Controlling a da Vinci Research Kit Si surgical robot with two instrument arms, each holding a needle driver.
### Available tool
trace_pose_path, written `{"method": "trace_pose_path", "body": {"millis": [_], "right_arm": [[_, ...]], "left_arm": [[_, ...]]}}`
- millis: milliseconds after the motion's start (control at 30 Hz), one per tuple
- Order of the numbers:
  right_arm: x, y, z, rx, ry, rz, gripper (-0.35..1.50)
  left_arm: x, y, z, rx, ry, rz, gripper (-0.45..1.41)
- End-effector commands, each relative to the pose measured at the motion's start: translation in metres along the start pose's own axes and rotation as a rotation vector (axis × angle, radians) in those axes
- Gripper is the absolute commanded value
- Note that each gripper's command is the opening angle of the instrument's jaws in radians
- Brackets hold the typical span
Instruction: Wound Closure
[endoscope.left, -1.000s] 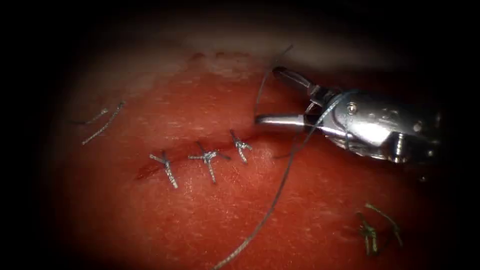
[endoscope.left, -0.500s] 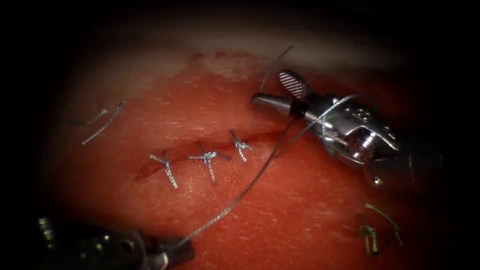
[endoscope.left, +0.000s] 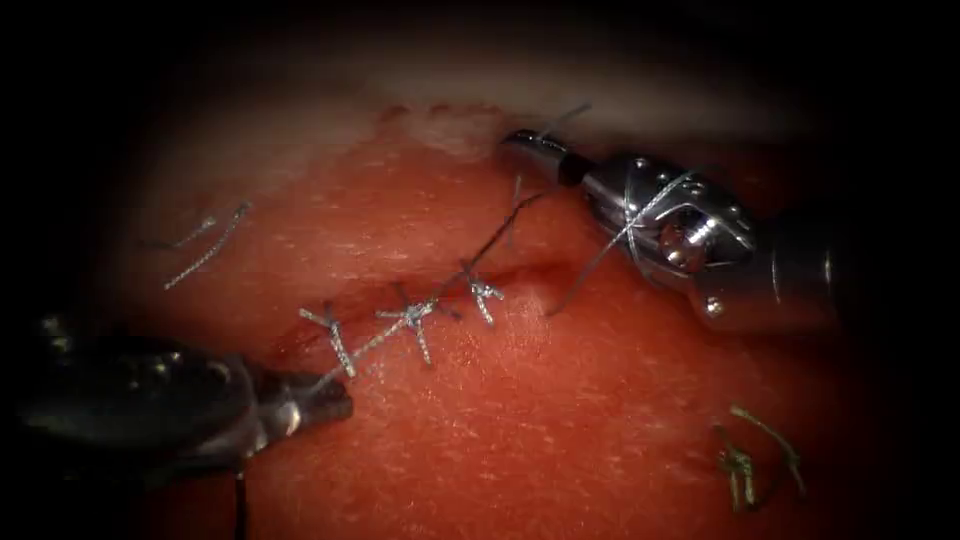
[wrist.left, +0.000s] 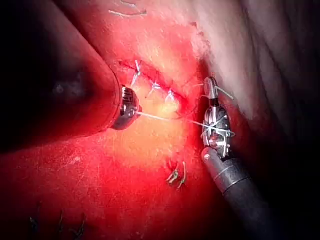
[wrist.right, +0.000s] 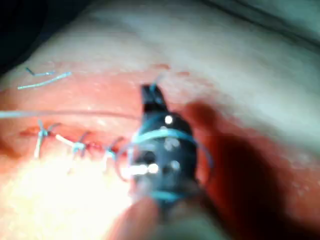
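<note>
Tissue (endoscope.left: 560, 400): red, moist surface, carrying a cut (endoscope.left: 400, 300) that is running from lower left to upper right in the endoscope view.

Stitches (endoscope.left: 415, 318): three knotted stitches are sitting across the cut, each with short cut tails.

Right tool (endoscope.left: 528, 148): lying above and to the right of the cut's right end, its tip pointing left. Its fingers are pressed together and are gripping the short end of the thread, a small tail of which is sticking out beyond the tip. Loops of thread are wrapping around its wrist, behind the fingers.

Left tool (endoscope.left: 335, 398): lying at the lower left, on the near side of the cut, its tip pointing right. Its fingers are closed on the long run of the thread.

Thread (endoscope.left: 470, 262): stretching straight from the left tool's tip, up and to the right, passing over the stitches toward the right tool.

Needle: cannot tell where it is lying; neither tool is holding it.

Cut ends of thread (endoscope.left: 205, 250): two pale pieces lying well left of the cut.

Greenish thread scraps (endoscope.left: 750, 460): a small tangle lying at the lower right, well apart from the cut.
</note>
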Motion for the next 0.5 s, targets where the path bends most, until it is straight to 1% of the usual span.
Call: {"method": "trace_pose_path", "body": {"millis": [33, 133, 233, 267, 300, 333, 400, 433, 500], "right_arm": [[-0.0006, 0.0, 0.0005, 0.002, 0.003, -0.01, -0.35], [-0.0008, -0.0004, 0.0002, 0.009, 0.011, -0.022, -0.35], [-0.0016, -0.0011, -0.0009, 0.021, 0.008, -0.055, -0.35], [-0.002, -0.0014, -0.0015, 0.028, 0.006, -0.063, -0.35], [-0.0021, -0.0014, -0.0017, 0.03, 0.006, -0.064, -0.35], [-0.0024, -0.0017, -0.0023, 0.036, 0.004, -0.066, -0.35], [-0.0031, -0.0022, -0.0029, 0.044, 0.003, -0.076, -0.35], [-0.0032, -0.0022, -0.003, 0.044, 0.003, -0.076, -0.35], [-0.0031, -0.0023, -0.0026, 0.041, 0.005, -0.081, -0.35]], "left_arm": [[-0.0006, 0.0005, 0.0003, 0.0, -0.001, -0.003, -0.35], [-0.0014, 0.0004, -0.001, 0.003, -0.003, -0.015, -0.35], [-0.0004, -0.0008, -0.0031, 0.008, -0.007, -0.025, -0.35], [0.0, -0.0018, -0.0045, 0.015, 0.003, -0.033, -0.35], [0.0001, -0.0022, -0.0049, 0.018, 0.006, -0.036, -0.35], [0.0004, -0.0035, -0.0064, 0.022, 0.013, -0.051, -0.35], [0.0007, -0.0055, -0.008, 0.021, 0.021, -0.101, -0.35], [0.0009, -0.0057, -0.0081, 0.007, 0.025, -0.135, -0.35], [0.0032, -0.0052, -0.0071, -0.168, 0.044, -0.289, -0.35]]}}
